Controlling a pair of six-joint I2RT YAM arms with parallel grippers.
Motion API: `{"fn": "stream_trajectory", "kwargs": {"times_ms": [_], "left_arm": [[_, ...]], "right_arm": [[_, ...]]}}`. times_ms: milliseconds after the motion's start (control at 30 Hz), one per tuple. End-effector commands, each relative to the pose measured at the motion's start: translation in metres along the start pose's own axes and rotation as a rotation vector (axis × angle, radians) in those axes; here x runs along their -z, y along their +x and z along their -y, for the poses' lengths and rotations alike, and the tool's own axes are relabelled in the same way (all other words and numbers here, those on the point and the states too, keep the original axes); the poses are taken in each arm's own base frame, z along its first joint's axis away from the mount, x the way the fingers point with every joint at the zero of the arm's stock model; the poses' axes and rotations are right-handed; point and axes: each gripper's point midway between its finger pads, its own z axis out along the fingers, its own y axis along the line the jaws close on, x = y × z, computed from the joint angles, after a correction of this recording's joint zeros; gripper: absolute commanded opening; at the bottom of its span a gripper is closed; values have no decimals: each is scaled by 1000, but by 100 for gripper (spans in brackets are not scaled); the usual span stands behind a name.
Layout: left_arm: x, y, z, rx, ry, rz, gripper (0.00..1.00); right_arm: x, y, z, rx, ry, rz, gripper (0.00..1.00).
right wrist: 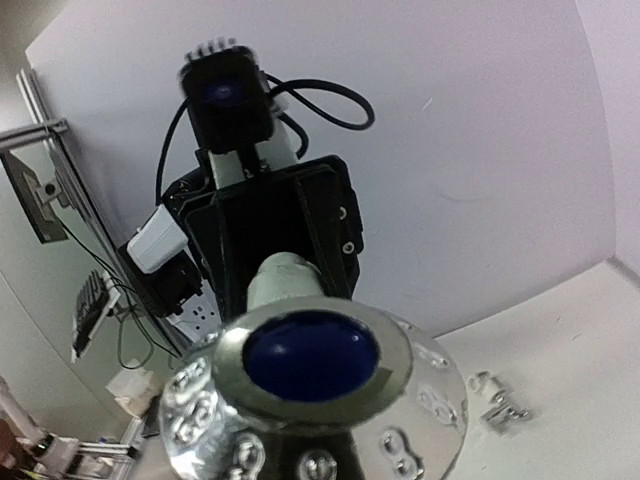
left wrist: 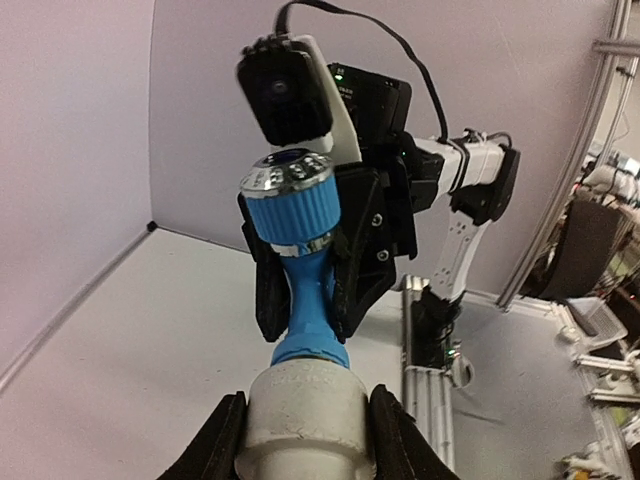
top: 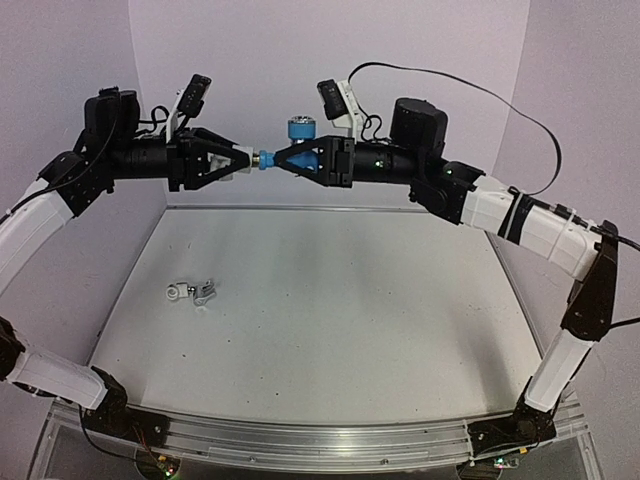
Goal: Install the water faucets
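High above the table my two grippers meet tip to tip. My left gripper (top: 248, 160) is shut on a small white cylindrical fitting (left wrist: 305, 405), its black fingers (left wrist: 222, 440) pressing both sides. The light blue faucet (left wrist: 305, 300) has its end seated in that fitting, and my right gripper (top: 282, 160) is shut on the faucet's blue body. The faucet's chrome-rimmed blue knob (right wrist: 310, 355) fills the right wrist view and hides my right fingers. A silver metal part (top: 205, 291) lies on the table at the left, next to another white fitting (top: 177, 292).
White walls enclose the table at the back and sides. The table's aluminium front rail (top: 320, 440) carries both arm bases. A black cable (top: 500, 95) loops behind the right arm.
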Motion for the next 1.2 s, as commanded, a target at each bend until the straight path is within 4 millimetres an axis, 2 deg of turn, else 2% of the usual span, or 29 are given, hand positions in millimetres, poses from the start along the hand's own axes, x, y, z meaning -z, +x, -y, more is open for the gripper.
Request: {"fn": "stream_trajectory", "kwargs": {"times_ms": [0,67,200,367,467,600,800,867,933,967,1000,1100,1133,1167], "left_arm": [[-38,53,-9,-234,40,-132,0],[-35,50,-2,-352,69,-102,0],[-34,39,0,-562,58,-19,0],[-32,32,2,-774,44,29,0],[-30,29,6,-815,45,52,0],[-27,36,6,-824,28,66,0],[-27,46,-2,-765,-9,39,0],[-25,44,-5,-696,-41,34,2],[-21,44,-15,-580,-114,26,32],[-21,45,-17,-550,-127,23,38],[-16,47,-19,-501,-161,23,52],[-8,52,-18,-420,-195,34,79],[-3,52,-15,-376,-204,46,97],[-2,54,-15,-352,-206,47,98]], "right_arm": [[-44,41,-46,-281,-223,-141,0],[-49,45,-44,-388,-253,-170,0],[-53,25,-57,-593,-390,-135,0],[-54,11,-61,-799,-449,-147,0],[-50,9,-55,-858,-434,-129,0],[-48,10,-52,-886,-431,-134,0],[-46,12,-50,-889,-438,-137,0],[-37,9,-45,-863,-425,-107,0],[-25,7,-36,-840,-409,-70,0],[-22,6,-35,-832,-411,-58,0],[-16,5,-28,-835,-410,-32,0],[-5,6,-19,-843,-418,20,0],[0,9,-11,-855,-413,40,0],[3,9,-10,-855,-420,50,0]]}}
